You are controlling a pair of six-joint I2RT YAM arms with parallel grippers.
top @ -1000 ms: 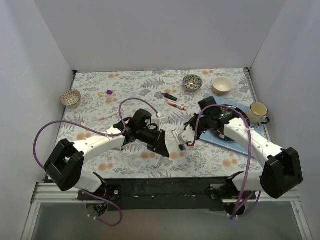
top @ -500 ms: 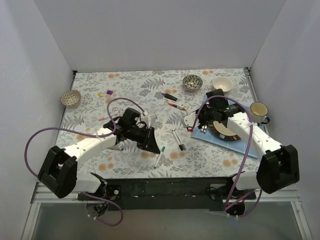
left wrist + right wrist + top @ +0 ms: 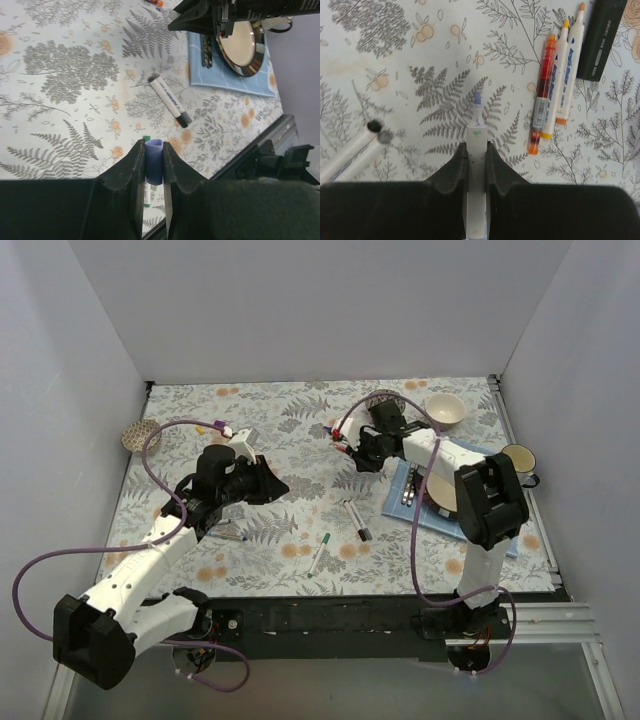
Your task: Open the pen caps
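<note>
Left gripper is pinched nearly closed on a small blue pen cap, held above the floral tablecloth, with a green-tipped pen lying on the cloth below it. Right gripper, well apart at the far side, is clamped on a white pen barrel whose bare blue tip points away from the wrist, near an orange pen and a black marker. A loose purple cap lies at the far left.
</note>
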